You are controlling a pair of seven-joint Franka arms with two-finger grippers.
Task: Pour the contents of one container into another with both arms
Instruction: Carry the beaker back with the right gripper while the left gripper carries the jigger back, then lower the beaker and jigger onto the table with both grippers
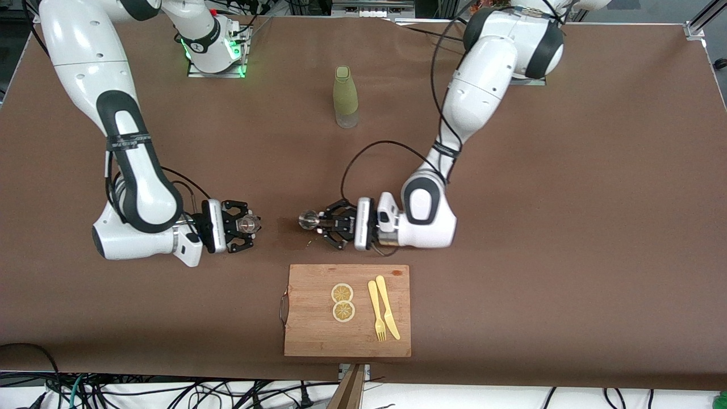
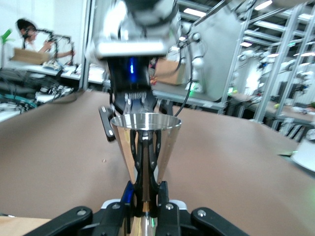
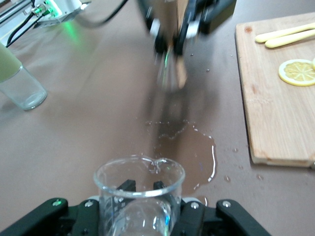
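From the front, we hold the left gripper (image 1: pixel 318 224), jaws clamped on a steel cone cup (image 1: pixel 309 219), facing the right gripper (image 1: pixel 250 225), clamped on a clear glass beaker (image 1: pixel 246 223), both mid-frame above the cutting board (image 1: pixel 346 335), mouths close for pouring. In the left wrist view, the shiny cup (image 2: pixel 145 147) stands centre, upright. In the right wrist view, the beaker (image 3: pixel 139 191) sits bottom centre, a spilled puddle (image 3: pixel 189 150) wetting the counter (image 3: pixel 98 108).
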